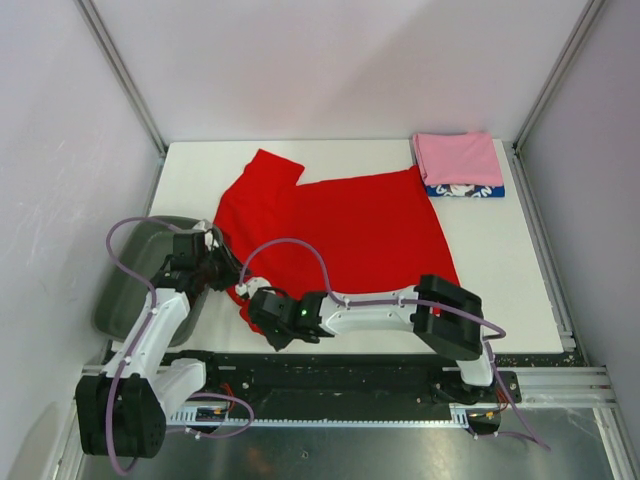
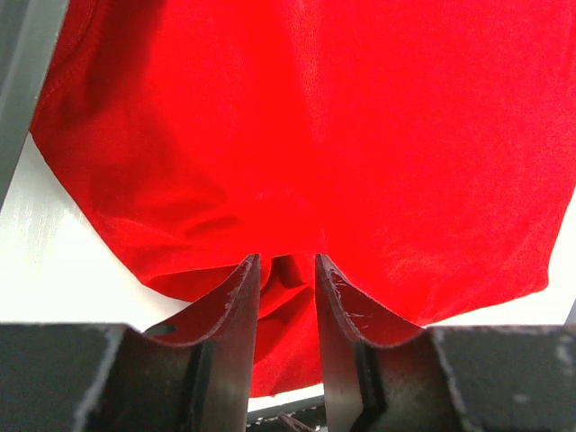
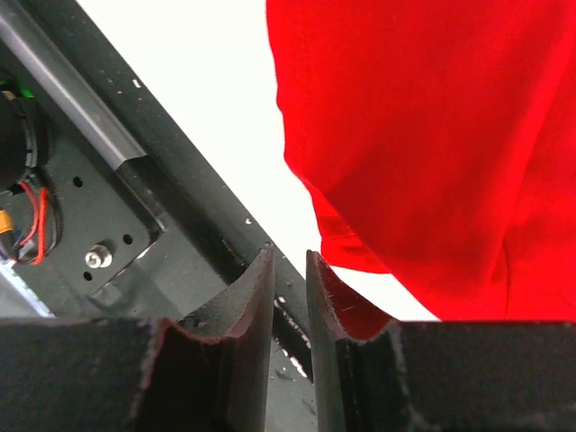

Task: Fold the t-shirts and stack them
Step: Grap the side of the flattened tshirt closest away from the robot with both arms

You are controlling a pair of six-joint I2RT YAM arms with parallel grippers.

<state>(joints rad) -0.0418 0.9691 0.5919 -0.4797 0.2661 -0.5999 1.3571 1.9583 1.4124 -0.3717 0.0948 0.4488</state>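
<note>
Left gripper (image 2: 286, 261) is part open and empty above the red shirt (image 1: 350, 230) edge. The right gripper (image 3: 288, 256) is slightly parted and empty beside its hem. Done: pink shirt (image 1: 458, 158) folded atop blue shirt (image 1: 465, 190), far right. The red shirt lies spread out, not yet folded or stacked.

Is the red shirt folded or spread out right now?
Spread out: the red shirt lies open and mostly flat across the table, bunched only at its near edge.
</note>
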